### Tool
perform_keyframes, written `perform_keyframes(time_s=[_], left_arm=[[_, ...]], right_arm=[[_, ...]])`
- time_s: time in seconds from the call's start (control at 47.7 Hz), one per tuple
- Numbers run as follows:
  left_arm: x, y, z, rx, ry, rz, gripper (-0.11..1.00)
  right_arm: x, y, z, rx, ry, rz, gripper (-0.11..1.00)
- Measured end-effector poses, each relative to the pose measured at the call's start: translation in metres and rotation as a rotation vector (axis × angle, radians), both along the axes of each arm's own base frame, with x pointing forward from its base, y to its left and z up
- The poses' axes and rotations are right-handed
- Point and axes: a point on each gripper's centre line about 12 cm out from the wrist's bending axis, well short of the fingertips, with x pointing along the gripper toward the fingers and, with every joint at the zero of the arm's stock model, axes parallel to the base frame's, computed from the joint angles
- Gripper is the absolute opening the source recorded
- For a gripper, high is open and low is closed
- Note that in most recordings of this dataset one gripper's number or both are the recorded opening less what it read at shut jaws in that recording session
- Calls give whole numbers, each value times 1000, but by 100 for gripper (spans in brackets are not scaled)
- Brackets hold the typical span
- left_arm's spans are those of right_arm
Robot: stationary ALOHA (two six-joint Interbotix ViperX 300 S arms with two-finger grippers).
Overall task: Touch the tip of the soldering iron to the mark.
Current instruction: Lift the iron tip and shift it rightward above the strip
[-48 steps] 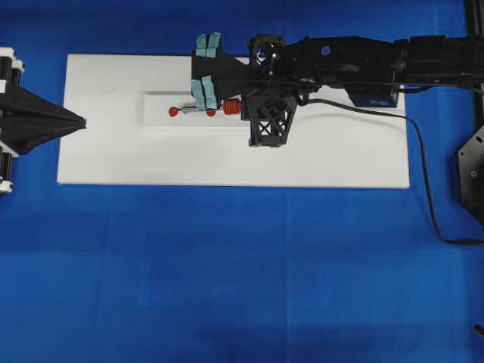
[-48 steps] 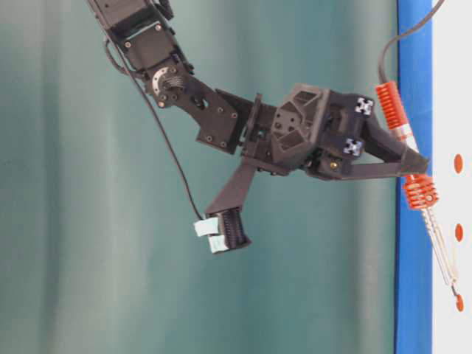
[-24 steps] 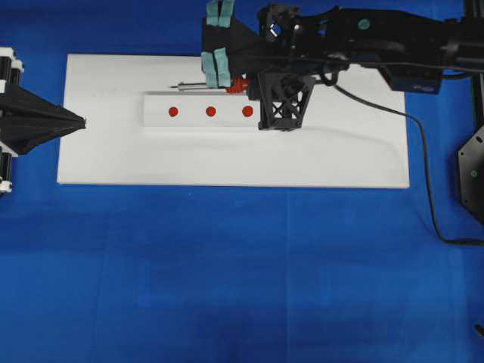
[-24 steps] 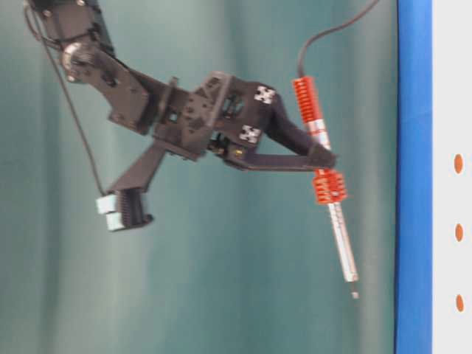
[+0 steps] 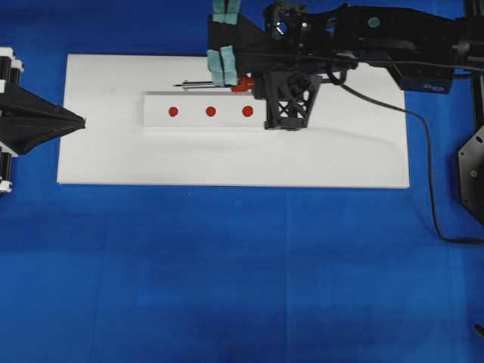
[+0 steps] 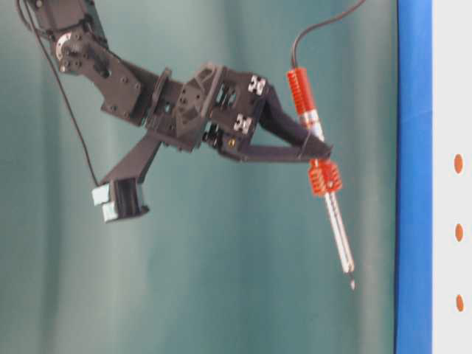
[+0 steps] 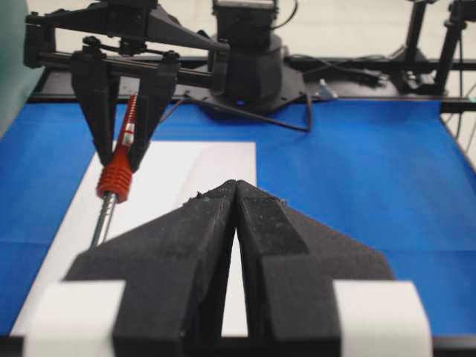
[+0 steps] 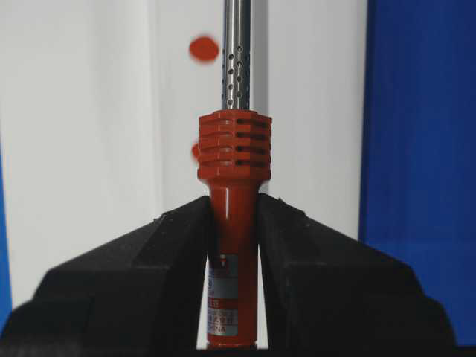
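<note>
My right gripper (image 8: 234,204) is shut on the red-orange handle of the soldering iron (image 8: 234,171). The table-level view shows the iron (image 6: 324,179) hanging in the air, with its dark tip (image 6: 352,284) well clear of the board. Three red marks (image 5: 173,111) (image 5: 211,111) (image 5: 247,111) lie in a row on a raised white strip (image 5: 155,113). Seen from overhead, the iron's shaft (image 5: 200,82) runs along the strip's far side, not over any mark. At the left my left gripper (image 5: 83,121) stays shut on nothing (image 7: 236,186), its point just over the board's left edge.
A flat white board (image 5: 340,159) on the blue table cover carries the strip. From the iron a black cord (image 5: 423,166) trails right and down across the board and off the table's right side. Teal-taped parts (image 5: 223,64) stick out of the right arm. A black stand (image 5: 470,174) sits at the right edge.
The right gripper has lifted the soldering iron's tip off the left mark, raising it well above the board and shifting it to the strip's far side. The left gripper has not moved.
</note>
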Motion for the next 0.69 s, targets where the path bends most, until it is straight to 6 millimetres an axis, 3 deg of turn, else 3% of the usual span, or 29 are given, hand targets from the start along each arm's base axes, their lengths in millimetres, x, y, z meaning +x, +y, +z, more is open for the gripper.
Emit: perform_keyframes(time_s=[0.482,0.692], left_arm=[[0,0,1,2,-11,0,2],[0,0,1,2,-9,0,2]], right_arm=[[-47,10,-7,8,38,0,7],[-51,11,-6,6,29,1,7]])
